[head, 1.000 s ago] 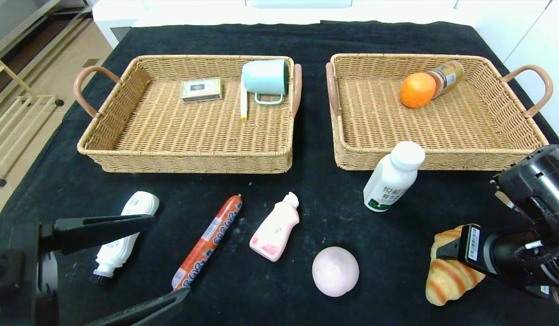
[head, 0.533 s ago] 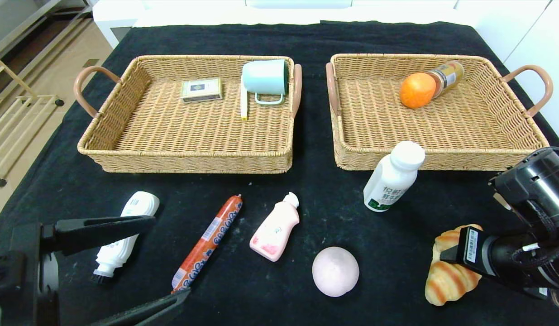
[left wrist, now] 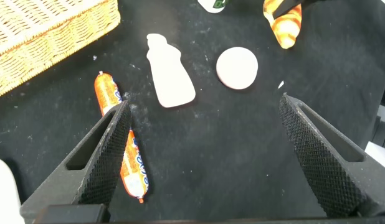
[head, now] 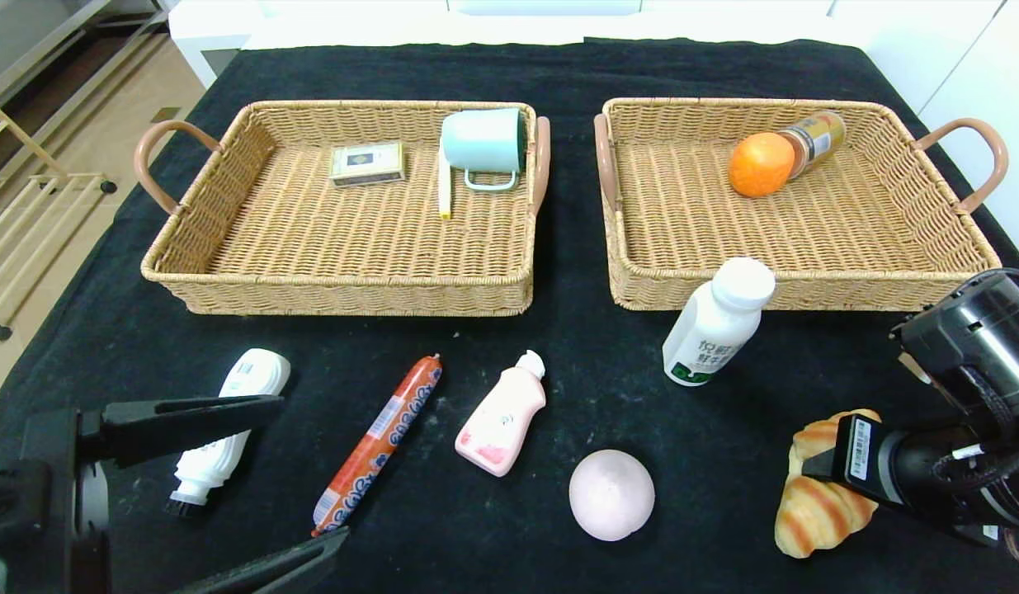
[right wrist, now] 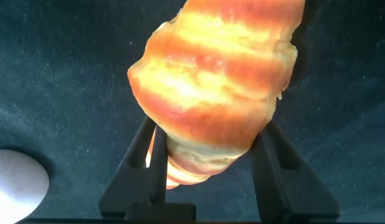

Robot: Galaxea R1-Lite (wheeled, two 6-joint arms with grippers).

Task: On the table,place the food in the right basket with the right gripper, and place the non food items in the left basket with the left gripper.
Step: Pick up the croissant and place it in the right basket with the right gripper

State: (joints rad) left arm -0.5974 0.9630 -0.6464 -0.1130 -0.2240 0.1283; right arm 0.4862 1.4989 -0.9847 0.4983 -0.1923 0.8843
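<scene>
1. Croissant, golden with brown stripes, lies near the table's front right corner, clamped between the right gripper fingers
2. Sausage in orange wrapper lies diagonally
3. Pink bottle lies on its side beside it
4. Round pale pink bun sits nearer the front
5. White milk bottle stands before the right basket
6. White brush-tipped bottle lies front left
7. Left basket holds a mint cup, card box and pen; the right one an orange and jar

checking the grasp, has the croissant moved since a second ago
No, not visibly. The croissant, clamped in the right gripper, is still in the same place on the table.
</scene>
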